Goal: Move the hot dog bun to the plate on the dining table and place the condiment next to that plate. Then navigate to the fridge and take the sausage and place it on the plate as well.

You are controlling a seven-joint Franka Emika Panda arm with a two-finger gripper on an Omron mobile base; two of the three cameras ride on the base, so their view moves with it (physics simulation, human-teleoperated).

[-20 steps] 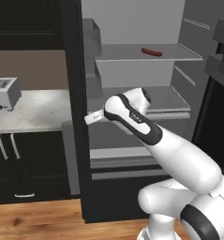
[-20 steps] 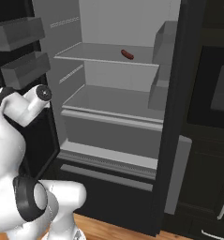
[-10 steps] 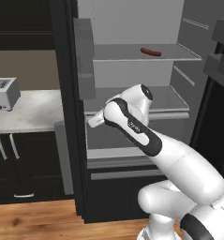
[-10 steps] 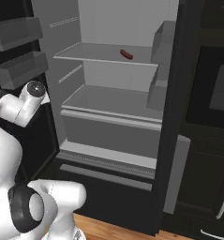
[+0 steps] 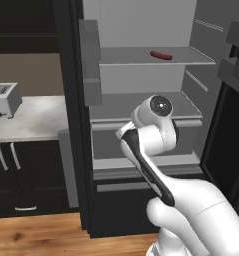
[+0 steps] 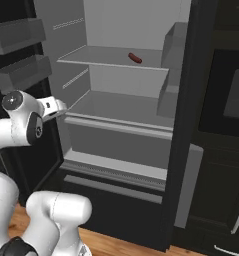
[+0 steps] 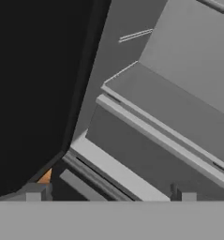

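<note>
I can read no text, label, brand, number or sign anywhere around my hand.
</note>
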